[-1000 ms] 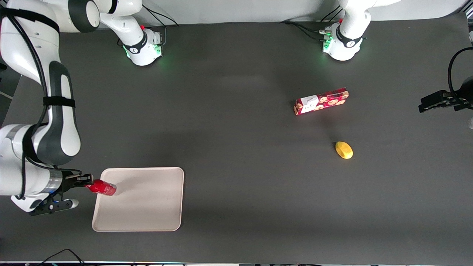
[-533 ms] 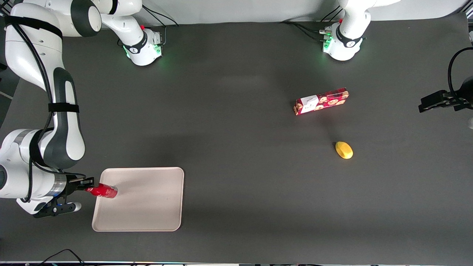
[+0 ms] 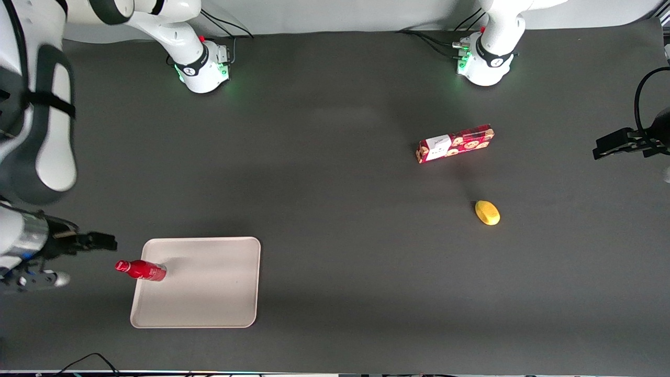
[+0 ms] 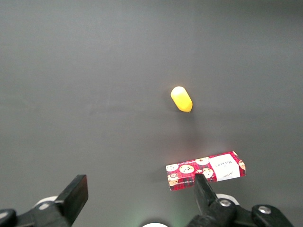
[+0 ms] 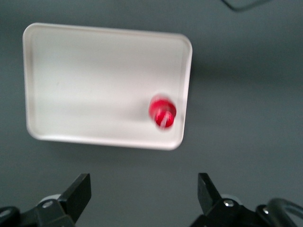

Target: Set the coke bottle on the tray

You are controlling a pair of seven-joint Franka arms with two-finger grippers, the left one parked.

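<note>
The bottle (image 3: 141, 270) stands upright on the tray (image 3: 209, 293), close to the rim nearest our claw (image 3: 84, 256); the claw hangs above and apart from it, fingers spread wide and empty; we judge the placing done, and the clean finish is to lift straight away without brushing the cap, since the bottle sits so near the edge.

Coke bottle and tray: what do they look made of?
Coke bottle: probably plastic, glossy all-red body and cap with small highlights. Tray: likely moulded plastic, matte pale beige-pink, rounded corners, low rim, no glare. Neither is certain from looks alone. The pincer is open, clear of the bottle, off the tray toward the working arm's end.
</note>
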